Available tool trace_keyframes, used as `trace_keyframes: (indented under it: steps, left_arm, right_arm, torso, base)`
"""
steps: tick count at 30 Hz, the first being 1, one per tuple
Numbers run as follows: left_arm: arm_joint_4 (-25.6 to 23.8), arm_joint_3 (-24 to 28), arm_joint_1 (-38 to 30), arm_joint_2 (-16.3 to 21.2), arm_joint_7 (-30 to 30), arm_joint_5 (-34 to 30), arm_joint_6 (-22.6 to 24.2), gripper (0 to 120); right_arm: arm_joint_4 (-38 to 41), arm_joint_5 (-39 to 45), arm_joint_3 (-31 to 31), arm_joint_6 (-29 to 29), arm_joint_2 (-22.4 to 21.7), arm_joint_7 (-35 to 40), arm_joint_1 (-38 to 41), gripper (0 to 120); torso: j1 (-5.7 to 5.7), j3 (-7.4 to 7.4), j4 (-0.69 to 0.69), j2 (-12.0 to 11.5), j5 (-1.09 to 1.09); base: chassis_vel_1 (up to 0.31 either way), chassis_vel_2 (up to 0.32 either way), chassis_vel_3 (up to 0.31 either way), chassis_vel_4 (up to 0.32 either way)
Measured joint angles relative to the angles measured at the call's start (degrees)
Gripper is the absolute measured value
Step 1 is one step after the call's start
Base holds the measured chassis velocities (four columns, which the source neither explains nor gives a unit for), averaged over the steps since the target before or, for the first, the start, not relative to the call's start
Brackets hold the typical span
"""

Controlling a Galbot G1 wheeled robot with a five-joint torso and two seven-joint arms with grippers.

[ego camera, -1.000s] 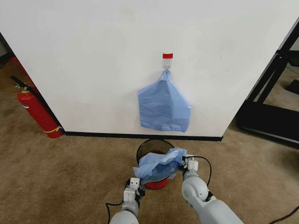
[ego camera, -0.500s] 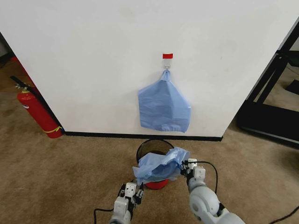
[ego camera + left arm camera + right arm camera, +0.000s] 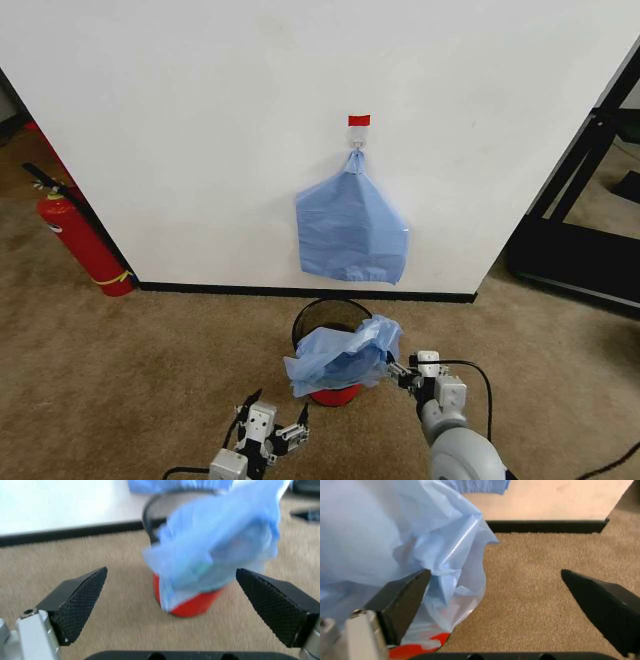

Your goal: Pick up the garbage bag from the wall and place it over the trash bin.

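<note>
Both claws drawn back: left claw [image 3: 268,433] spread wide, right claw [image 3: 408,376] agape just beside garbage bag [image 3: 340,356]. Draped loosely over trash bin [image 3: 322,312]. Thin, limp, slippery film; best pinched at rim.

Trash bin [image 3: 331,392] on brown carpet [image 3: 150,360]

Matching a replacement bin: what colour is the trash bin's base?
Red, under the black mesh trash bin; clearest in the left wrist view.
</note>
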Motion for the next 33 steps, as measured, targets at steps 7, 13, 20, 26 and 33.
trace_keyframes:
  steps: [7,13,20,26,33]
  left_arm:
    - [-1.92,-2.73,-8.08,1.62,-0.60,-8.64,1.53,100]
    - [1.27,-5.91,-22.53,5.78,4.43,-27.80,8.93,100]
    - [17.33,8.17,-50.91,9.43,17.07,-40.85,14.78,100]
    - [31.55,24.01,-68.45,4.63,28.08,-37.83,17.30,100]
    - [45.13,33.55,-79.49,-0.69,33.53,-28.65,18.58,100]
  right_arm:
    - [1.91,-15.39,5.58,8.40,-2.43,-10.48,-10.27,100]
    - [0.34,-17.73,5.95,15.08,-3.21,-14.46,-8.81,100]
    - [1.64,-12.83,12.50,21.98,-0.62,-19.98,-11.98,100]
    - [1.40,-14.32,19.08,31.35,4.24,-26.57,-14.53,100]
    - [4.66,-17.32,22.76,37.44,9.70,-31.82,-19.90,100]
  torso:
    - [0.00,0.00,-0.01,0.00,-0.01]
    - [0.00,0.01,0.06,0.00,0.01]
    - [0.01,0.02,-0.02,-0.01,-0.02]
    - [0.01,0.02,-0.02,-0.02,0.01]
    - [0.01,0.01,-0.01,-0.02,0.00]
  base:
    - [0.000,0.000,0.000,0.000]
    - [0.000,0.000,0.000,0.000]
    - [0.000,0.000,0.000,0.000]
    - [0.000,0.000,0.000,0.000]
    - [0.000,0.000,0.000,0.000]
